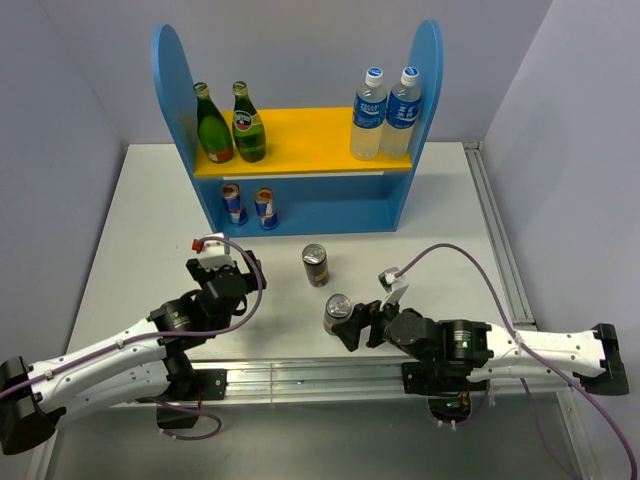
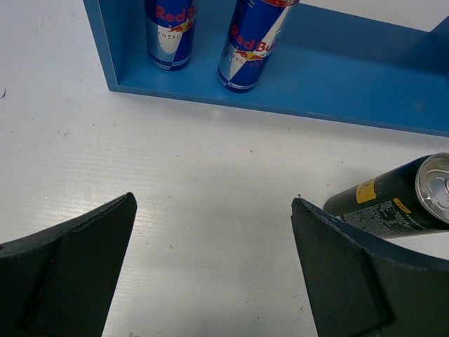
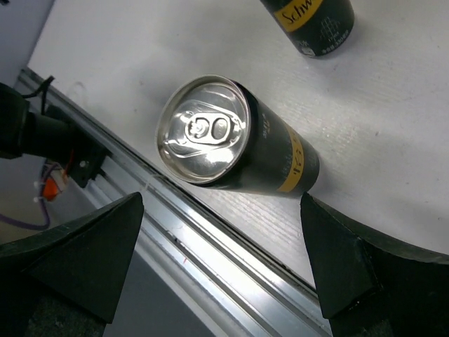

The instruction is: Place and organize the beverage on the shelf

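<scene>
The blue shelf stands at the back, with a yellow upper board. Two green bottles stand on that board at the left. Two blue-and-silver cans stand on the lower level. One dark can stands mid-table. A second dark can stands near the front edge, just ahead of my open right gripper, outside its fingers. My left gripper is open over bare table, facing the shelf.
Two clear water bottles with blue labels stand on the upper board at the right. An aluminium rail runs along the table's front edge, close under the right gripper. Another rail lines the right side.
</scene>
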`<control>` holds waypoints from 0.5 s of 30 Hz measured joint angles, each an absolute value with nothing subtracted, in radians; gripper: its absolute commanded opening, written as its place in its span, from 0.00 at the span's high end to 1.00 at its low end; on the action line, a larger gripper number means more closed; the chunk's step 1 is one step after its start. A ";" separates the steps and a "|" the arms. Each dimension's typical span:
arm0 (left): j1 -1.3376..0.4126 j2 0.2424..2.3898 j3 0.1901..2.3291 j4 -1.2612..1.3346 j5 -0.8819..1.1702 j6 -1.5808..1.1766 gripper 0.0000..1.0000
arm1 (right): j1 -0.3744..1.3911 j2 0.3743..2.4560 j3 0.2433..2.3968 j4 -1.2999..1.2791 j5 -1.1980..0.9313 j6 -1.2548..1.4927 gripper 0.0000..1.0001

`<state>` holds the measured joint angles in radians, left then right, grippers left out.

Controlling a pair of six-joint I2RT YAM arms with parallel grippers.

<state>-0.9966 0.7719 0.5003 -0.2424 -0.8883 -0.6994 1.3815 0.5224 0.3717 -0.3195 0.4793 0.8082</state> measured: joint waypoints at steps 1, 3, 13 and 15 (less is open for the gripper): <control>-0.996 0.771 0.496 -0.238 -0.888 -0.699 0.01 | 1.399 0.540 0.363 -0.312 0.503 0.820 0.00; -0.997 0.769 0.488 -0.231 -0.888 -0.696 0.01 | 1.428 0.562 0.340 -0.290 0.545 0.837 0.00; -0.997 0.761 0.477 -0.216 -0.888 -0.693 0.01 | 1.486 0.649 0.250 -0.118 0.739 0.859 0.00; -0.997 0.764 0.477 -0.214 -0.888 -0.693 0.01 | 1.486 0.668 0.250 -0.075 0.766 0.851 0.00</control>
